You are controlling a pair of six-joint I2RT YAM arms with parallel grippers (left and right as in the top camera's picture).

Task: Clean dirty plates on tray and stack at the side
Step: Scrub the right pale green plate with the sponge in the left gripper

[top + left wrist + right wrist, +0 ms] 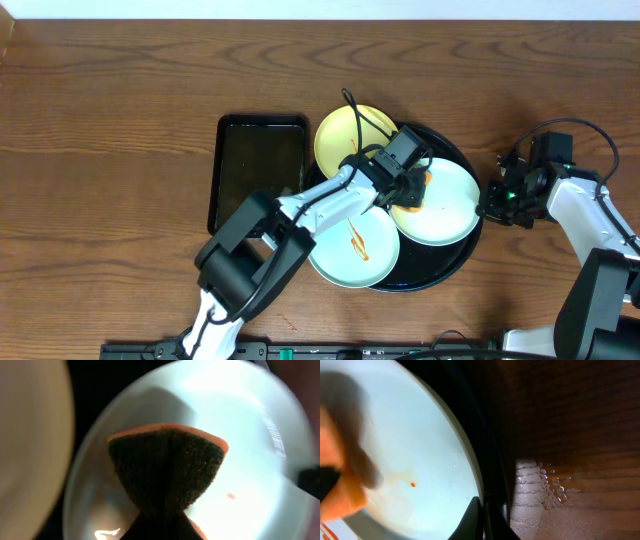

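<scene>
The left claw (413,187) is clamped on an orange sponge (167,467), pressing its orange side onto the mint plate (452,215) on the right side of the tray (455,265). The right claw (496,203) pinches that plate's right rim. All plates lie flat, face up: the yellow plate (340,135) overhangs the far-left rim and the second mint plate (350,265) the near-left rim.

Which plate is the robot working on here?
On the wooden table, find the round black tray right of centre, carrying three plates. The one you want is the mint-green plate on the tray's right side. Unlike the yellow plate and the other green one, it has an orange sponge pressed onto it by the left hand.
</scene>
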